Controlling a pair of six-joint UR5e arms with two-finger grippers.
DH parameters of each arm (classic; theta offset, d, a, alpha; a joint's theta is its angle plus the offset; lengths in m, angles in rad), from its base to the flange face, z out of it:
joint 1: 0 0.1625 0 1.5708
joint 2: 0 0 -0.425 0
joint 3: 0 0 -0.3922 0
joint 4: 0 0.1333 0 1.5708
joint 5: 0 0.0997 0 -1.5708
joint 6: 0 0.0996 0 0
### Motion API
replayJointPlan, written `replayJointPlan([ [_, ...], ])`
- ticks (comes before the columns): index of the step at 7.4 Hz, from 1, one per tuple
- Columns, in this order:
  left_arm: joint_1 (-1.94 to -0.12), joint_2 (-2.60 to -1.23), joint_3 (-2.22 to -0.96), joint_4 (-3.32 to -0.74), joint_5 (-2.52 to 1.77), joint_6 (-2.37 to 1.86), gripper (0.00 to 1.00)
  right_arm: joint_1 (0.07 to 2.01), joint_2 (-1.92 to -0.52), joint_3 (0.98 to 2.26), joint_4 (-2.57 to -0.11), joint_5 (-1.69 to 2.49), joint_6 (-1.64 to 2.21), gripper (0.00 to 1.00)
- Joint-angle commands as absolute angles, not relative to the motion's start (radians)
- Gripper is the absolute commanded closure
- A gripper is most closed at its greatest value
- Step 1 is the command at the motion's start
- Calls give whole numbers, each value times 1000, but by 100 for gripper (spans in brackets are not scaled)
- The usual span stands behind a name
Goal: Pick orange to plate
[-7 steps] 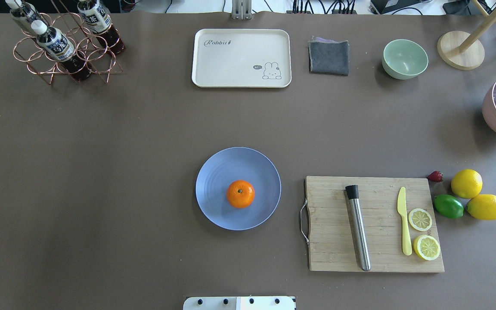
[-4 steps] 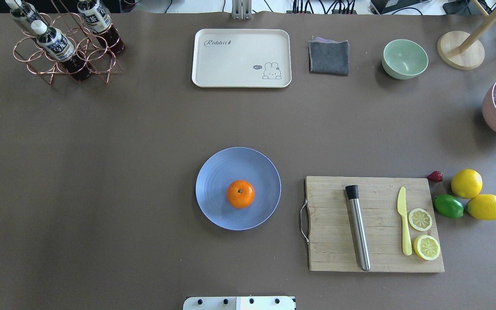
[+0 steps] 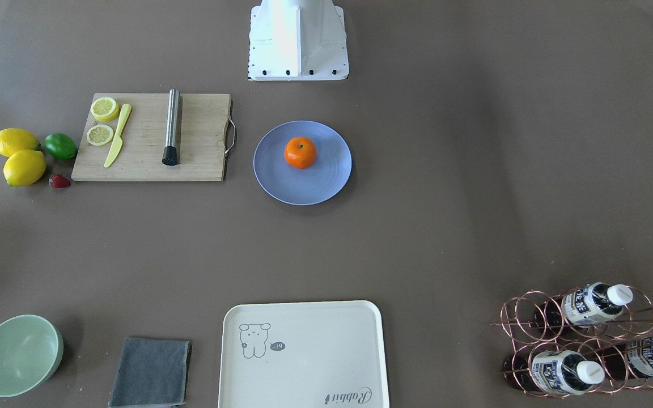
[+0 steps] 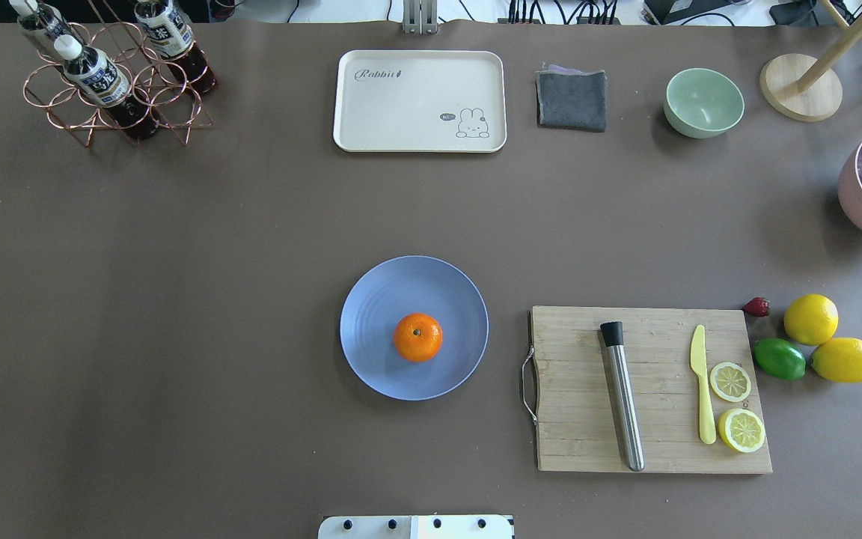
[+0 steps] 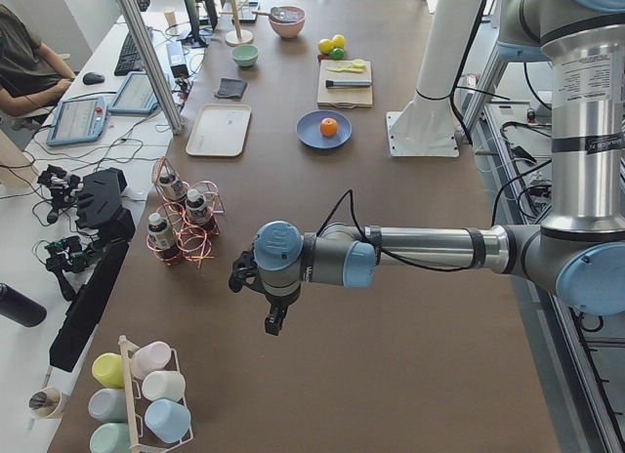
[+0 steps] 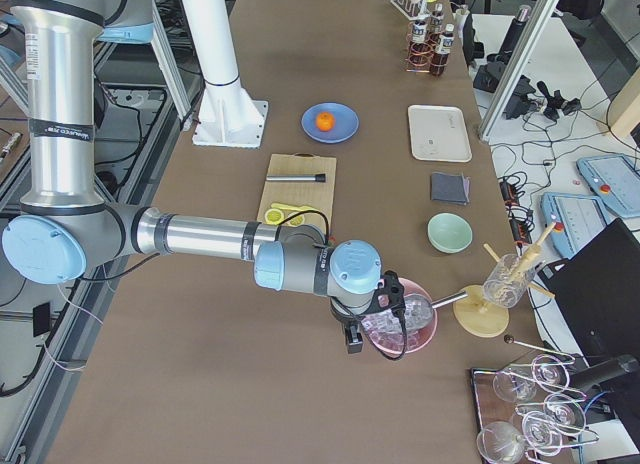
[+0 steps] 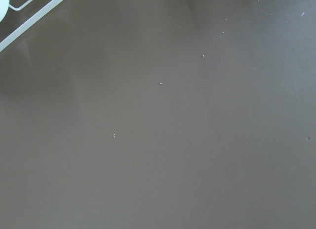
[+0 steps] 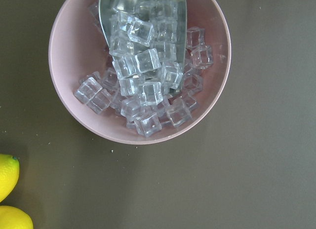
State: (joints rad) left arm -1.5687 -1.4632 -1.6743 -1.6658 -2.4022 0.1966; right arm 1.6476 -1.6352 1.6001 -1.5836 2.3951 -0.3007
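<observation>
Desk point(image 4: 176, 262): long, brown, things spread from end to end. My two arms reach out low over its opposite ends, and neither shows in the overhead view.

Bamboo cutting board point(image 4: 573, 419): on my right half, just beside the plate, not touching it.

Plate point(image 4: 371, 299): periwinkle blue, at mid-desk, close in front of my base.

Pink bowl of ice point(image 8: 61, 56): far right end. The right wrist camera looks straight down into it, lemons point(image 8: 7, 177) at the frame's edge.

Orange point(image 4: 417, 337): sits on the plate, a little toward my side of its centre, stem dot up. Nothing touches it. Round, so no long axis to line up with; a top-down approach suits from any heading.

Left claw point(image 5: 276, 321): hangs over bare desk at my left end, beyond the bottle rack point(image 5: 181, 224) from the plate. The orange lies well apart from it, inward toward the middle. It is wide open.

Right claw point(image 6: 352, 344): hangs by the ice bowl at my right end. The orange lies well apart, inward again, past the cutting board. Spread wide too.

Judgement: the fruit is on the plate, so the task looks done. Both claws stand far off on opposite sides; I cannot say which is nearer.
</observation>
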Motion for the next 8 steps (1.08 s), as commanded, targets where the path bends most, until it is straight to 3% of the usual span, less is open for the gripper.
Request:
replayJointPlan([
  [1,-1568,-1463,-1667,-1666,-2401,198,2,1647,-1634,1601,-1583,2393,-301,0],
  [8,-1568,-1479,-1674,-1666,-2396,195,2,1646,-1626,1598,-1585,2395,-293,0],
])
